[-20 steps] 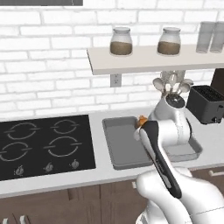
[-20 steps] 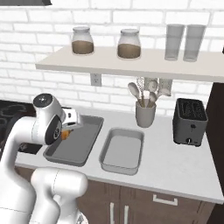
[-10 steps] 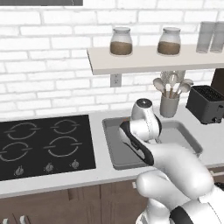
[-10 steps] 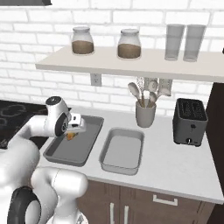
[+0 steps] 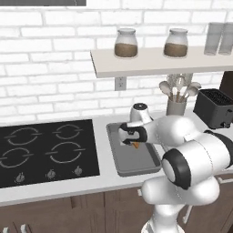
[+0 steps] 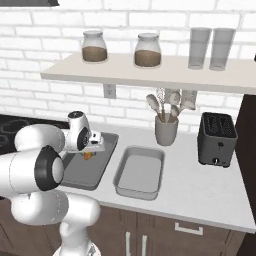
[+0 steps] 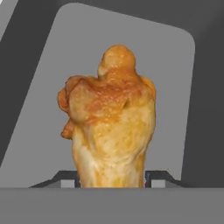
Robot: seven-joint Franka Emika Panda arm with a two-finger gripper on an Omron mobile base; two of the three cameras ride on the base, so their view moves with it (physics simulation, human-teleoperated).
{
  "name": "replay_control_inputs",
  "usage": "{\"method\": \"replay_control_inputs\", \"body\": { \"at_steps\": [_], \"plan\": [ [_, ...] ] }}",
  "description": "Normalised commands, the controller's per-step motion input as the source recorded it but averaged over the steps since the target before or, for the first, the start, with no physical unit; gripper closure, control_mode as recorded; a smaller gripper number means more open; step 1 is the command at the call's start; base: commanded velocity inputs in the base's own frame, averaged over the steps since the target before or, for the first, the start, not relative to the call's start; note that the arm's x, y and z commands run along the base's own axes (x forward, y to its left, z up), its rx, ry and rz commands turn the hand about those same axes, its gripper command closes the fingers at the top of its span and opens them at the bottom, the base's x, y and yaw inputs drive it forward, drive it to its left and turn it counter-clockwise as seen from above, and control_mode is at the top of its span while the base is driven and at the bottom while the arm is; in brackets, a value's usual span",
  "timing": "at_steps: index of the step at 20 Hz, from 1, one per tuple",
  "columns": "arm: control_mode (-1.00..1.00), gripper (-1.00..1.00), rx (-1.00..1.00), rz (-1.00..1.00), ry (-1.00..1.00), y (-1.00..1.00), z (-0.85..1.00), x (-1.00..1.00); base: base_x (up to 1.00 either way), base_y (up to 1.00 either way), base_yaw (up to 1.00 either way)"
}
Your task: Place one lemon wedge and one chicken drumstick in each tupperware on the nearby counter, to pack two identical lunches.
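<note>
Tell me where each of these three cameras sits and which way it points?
Left base view: behind the arm's left, looking down at the counter; white arm at lower right.
Right base view: behind its right; arm at lower left.
Hand view: on the hand, looking along the gripper at the chicken drumstick.
Both base views share the darker tupperware.
</note>
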Motion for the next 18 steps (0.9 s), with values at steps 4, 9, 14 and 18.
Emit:
{"method": "replay_control_inputs", "body": {
  "at_steps": [4,9,14,18],
  "plan": [
    [-1.00,-1.00,0.00,0.00,0.00,0.00,0.00,0.00,0.00,0.00,0.00],
    [-1.00,-1.00,0.00,0.00,0.00,-0.03,0.03,-0.14,0.00,0.00,0.00],
    [-1.00,-1.00,0.06,0.00,-0.16,-0.34,0.56,-0.96,0.00,0.00,0.00],
    [-1.00,-1.00,0.10,0.00,-0.27,-0.48,1.00,-1.00,0.00,0.00,0.00]
  ]
}}
